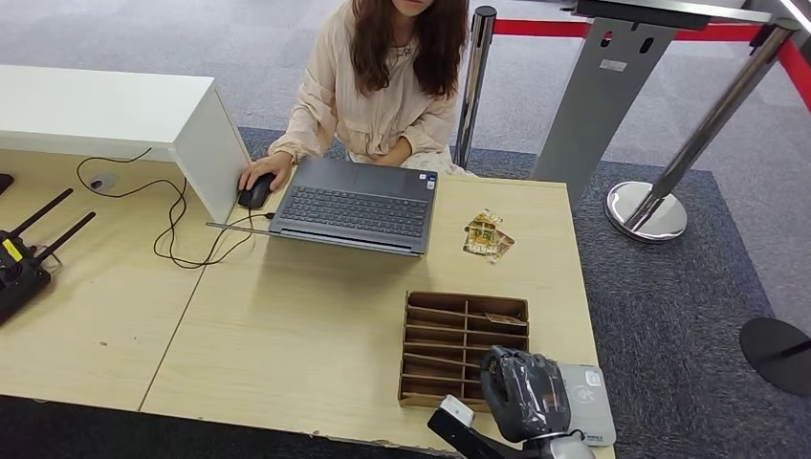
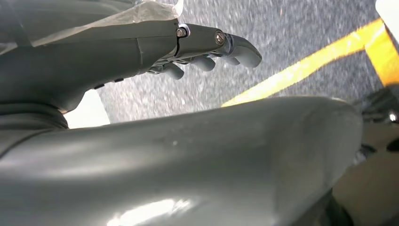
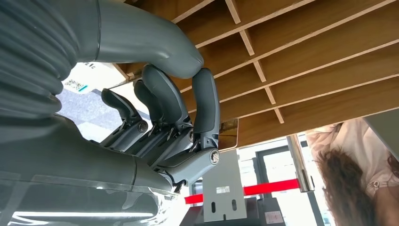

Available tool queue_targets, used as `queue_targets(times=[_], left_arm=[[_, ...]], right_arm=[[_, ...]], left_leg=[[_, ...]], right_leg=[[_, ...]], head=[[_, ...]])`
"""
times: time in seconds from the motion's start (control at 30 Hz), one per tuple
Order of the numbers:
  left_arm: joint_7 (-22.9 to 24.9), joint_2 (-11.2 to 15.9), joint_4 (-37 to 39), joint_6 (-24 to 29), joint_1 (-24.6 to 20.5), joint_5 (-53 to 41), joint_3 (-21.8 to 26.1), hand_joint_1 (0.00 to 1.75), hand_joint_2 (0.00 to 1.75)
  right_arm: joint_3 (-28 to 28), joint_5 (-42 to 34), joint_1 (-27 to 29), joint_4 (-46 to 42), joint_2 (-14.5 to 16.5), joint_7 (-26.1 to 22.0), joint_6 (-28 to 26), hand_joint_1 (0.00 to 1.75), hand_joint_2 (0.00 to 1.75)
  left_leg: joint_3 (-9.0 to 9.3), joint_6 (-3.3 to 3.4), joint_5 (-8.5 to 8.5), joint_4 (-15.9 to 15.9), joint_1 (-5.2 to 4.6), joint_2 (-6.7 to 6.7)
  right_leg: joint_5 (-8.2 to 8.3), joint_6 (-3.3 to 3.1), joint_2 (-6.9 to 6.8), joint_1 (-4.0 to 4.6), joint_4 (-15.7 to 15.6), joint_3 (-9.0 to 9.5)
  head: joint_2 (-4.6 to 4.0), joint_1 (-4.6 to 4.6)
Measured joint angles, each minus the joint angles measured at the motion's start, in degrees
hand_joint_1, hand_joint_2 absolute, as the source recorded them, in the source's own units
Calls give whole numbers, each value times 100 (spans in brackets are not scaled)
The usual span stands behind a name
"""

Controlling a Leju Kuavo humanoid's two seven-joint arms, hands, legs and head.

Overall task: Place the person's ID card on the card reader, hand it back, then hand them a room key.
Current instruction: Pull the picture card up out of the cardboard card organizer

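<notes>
While the person (image 1: 383,86) sits at the top centre of the head view, one hand on a mouse (image 1: 254,192):
Right hand (image 1: 524,390): lower right, fingers curled together, thumb tip meeting a fingertip, nothing visibly held; over the card reader (image 1: 593,402) beside the wooden slotted tray (image 1: 464,346).
Left hand (image 2: 207,49): fingers apart, empty, above grey floor.
ID card (image 1: 488,235): cards on the table right of the laptop (image 1: 356,204); which is the ID, cannot tell.

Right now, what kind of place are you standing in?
Probably a reception or check-in desk: a person works a laptop across the counter, red queue barriers stand behind, and a card reader sits by a slotted tray.
</notes>
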Motion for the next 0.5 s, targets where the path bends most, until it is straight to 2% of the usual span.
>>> queue_targets(times=[0.37,0.43,0.5], left_arm=[[-19,11,-2,268,-1,-256,-20,0,0],[-23,11,-2,268,-1,-257,-21,0,0],[-25,11,-2,268,-1,-258,-21,0,0]], right_arm=[[14,164,-8,55,28,0,-17,131,175],[14,193,-8,55,28,0,-10,101,175],[13,213,-8,54,28,0,-4,42,175]], left_leg=[[0,-1,3,0,0,0],[0,-1,3,0,0,0],[0,-1,4,0,0,0]], right_leg=[[5,0,0,0,0,0],[5,-2,0,0,0,0],[6,-2,0,0,0,0]], head=[[0,-1],[0,-1],[0,-1]])
